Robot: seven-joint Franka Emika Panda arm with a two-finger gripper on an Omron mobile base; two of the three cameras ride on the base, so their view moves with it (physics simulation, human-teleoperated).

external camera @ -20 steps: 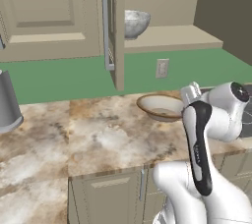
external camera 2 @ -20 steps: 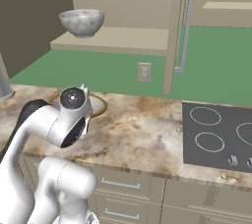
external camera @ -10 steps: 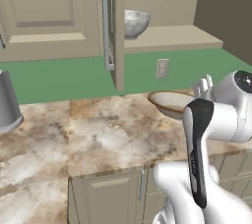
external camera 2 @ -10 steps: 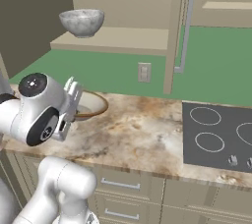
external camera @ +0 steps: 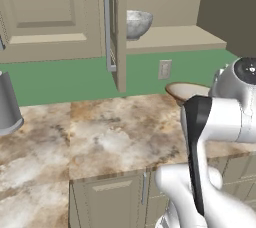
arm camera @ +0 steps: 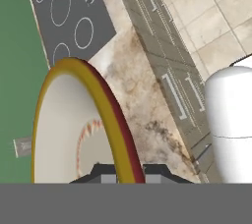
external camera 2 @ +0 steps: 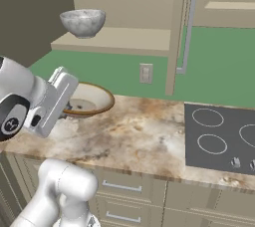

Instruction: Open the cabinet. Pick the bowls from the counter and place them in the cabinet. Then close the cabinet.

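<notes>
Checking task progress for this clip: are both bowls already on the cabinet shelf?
No. The grey-white bowl sits on the cabinet shelf, while the cream bowl is down at the counter.

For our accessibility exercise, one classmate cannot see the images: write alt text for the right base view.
A white robot arm's gripper, shut on the rim of a cream bowl, holds it just above the marbled counter. Above, the open cabinet holds a mottled grey-white bowl on its shelf. A dark stovetop lies at right.

No readable text, label or number shows anywhere.
</notes>
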